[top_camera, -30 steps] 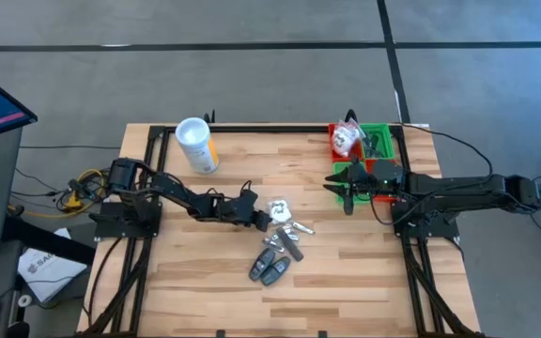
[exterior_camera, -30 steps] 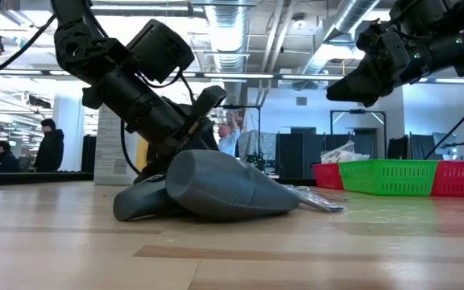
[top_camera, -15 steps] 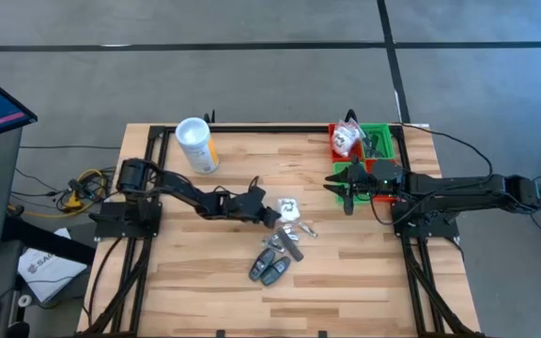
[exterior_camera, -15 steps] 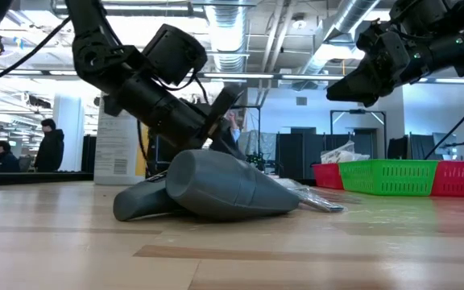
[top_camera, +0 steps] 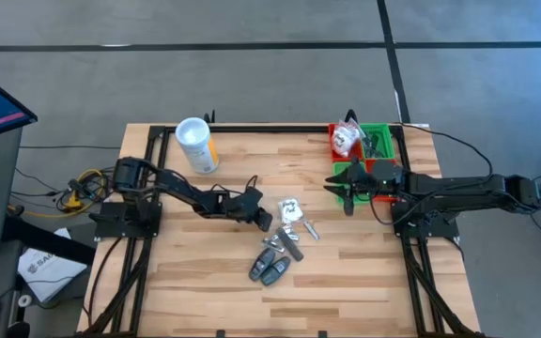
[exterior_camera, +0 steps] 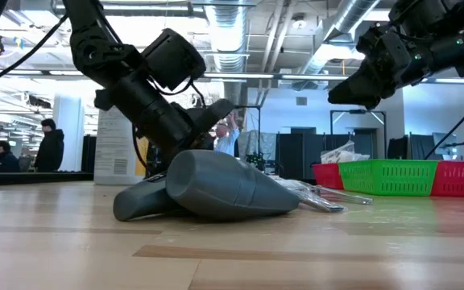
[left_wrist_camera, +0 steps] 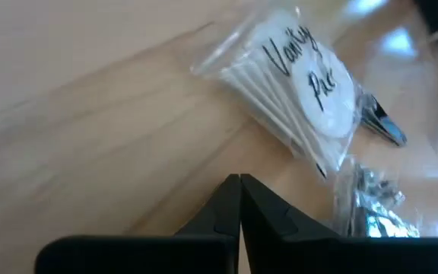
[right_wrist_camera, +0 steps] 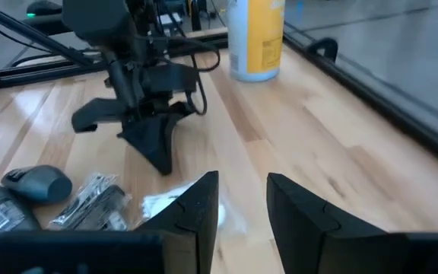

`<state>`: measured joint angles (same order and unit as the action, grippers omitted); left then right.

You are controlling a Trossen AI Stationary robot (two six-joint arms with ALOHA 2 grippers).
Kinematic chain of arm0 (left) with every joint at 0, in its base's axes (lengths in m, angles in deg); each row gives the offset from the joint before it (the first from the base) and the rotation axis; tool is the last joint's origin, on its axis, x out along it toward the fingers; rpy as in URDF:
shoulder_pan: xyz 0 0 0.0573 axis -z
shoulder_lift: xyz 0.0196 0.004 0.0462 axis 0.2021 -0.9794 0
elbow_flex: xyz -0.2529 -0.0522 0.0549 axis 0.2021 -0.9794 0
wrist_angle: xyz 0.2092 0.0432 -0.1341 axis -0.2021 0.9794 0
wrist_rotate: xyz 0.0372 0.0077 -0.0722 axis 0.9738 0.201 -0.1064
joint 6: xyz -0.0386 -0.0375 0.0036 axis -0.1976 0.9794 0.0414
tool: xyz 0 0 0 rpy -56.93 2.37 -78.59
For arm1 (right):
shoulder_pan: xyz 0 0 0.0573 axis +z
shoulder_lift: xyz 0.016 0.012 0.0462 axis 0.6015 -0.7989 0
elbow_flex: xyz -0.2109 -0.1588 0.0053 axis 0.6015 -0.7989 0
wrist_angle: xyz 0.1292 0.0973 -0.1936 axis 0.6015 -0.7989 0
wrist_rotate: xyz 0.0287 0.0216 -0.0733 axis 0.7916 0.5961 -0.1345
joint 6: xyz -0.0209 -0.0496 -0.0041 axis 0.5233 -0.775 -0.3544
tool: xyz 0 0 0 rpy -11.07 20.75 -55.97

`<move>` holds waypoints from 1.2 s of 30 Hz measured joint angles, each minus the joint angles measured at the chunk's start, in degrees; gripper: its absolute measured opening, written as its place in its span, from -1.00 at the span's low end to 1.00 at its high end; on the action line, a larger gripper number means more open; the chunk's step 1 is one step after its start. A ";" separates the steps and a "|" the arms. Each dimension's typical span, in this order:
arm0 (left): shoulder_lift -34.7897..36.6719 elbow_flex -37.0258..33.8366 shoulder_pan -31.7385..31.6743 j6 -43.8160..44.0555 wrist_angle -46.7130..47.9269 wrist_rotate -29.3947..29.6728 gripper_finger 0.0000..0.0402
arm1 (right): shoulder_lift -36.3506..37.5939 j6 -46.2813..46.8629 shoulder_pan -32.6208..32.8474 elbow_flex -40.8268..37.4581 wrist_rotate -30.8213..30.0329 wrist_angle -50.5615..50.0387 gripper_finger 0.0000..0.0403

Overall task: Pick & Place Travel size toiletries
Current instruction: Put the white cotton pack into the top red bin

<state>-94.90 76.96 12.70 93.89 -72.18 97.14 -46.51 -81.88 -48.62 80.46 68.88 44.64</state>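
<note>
Left wrist view | my left gripper [left_wrist_camera: 239, 179] is now pinching shut on nothing, having been half open | clear-wrapped white packet of toiletries [left_wrist_camera: 299, 84] is lying just ahead, ungrasped | my right gripper [right_wrist_camera: 242, 190] is waiting partly open beside green plastic bin [top_camera: 379, 143] | retry needed

Two dark fingers [right_wrist_camera: 204, 209] of the right gripper [right_wrist_camera: 242, 205] are seen apart, nothing between them. Beyond them a white packet [right_wrist_camera: 162, 204] lies on the table [right_wrist_camera: 318, 137], clear-wrapped packets [right_wrist_camera: 97, 199] and grey tubes [right_wrist_camera: 36, 184] beside it. The left gripper [right_wrist_camera: 154, 148] is set tip-down near the packet. A canister [right_wrist_camera: 258, 38] stands farther off.
</note>
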 joint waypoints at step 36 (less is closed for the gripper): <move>1.26 0.33 0.00 -6.61 -4.10 0.39 -0.98 | -37.73 21.76 0.63 7.11 15.48 11.38 -0.48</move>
<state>-93.64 77.29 12.70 87.28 -76.27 97.52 -84.25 -60.12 -47.99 87.57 84.36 56.02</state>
